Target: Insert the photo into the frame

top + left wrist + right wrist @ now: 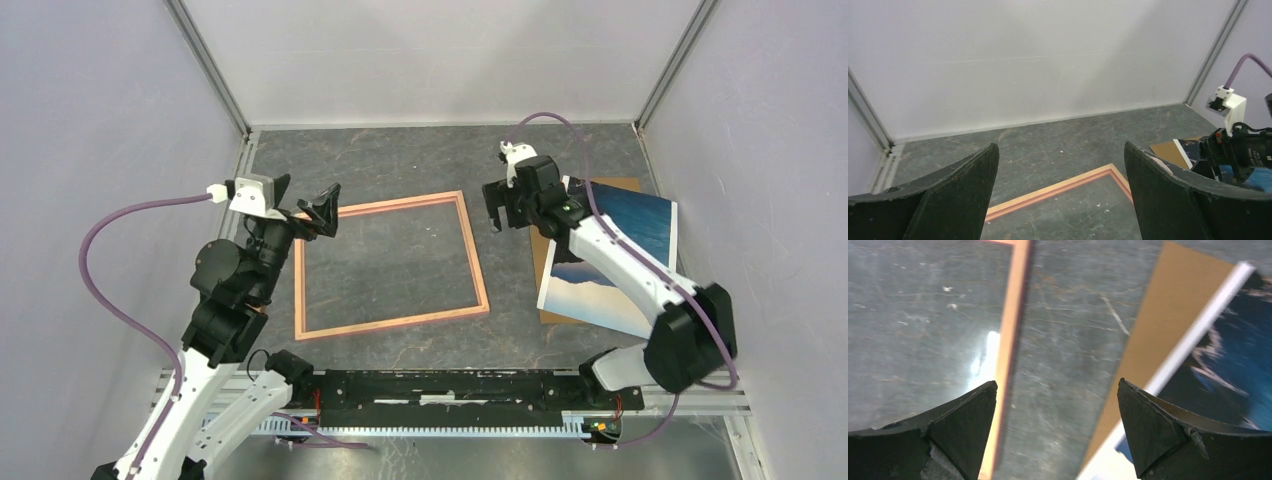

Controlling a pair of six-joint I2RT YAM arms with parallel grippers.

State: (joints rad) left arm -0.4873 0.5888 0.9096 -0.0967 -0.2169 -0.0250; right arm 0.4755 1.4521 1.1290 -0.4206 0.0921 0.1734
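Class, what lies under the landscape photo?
A brown board shows beyond the left and far edges of the photo. The rest of it, and the table beneath, are covered.

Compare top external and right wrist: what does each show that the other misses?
Top external only: the whole frame lying flat, both arms, the left gripper open by the frame's far-left corner, and most of the photo resting on the backing board. Right wrist only: a close look at the photo's white border and a glare spot on the table inside the frame. Both: the frame's right rail, board, photo, and the right gripper open and empty over the bare strip between them.
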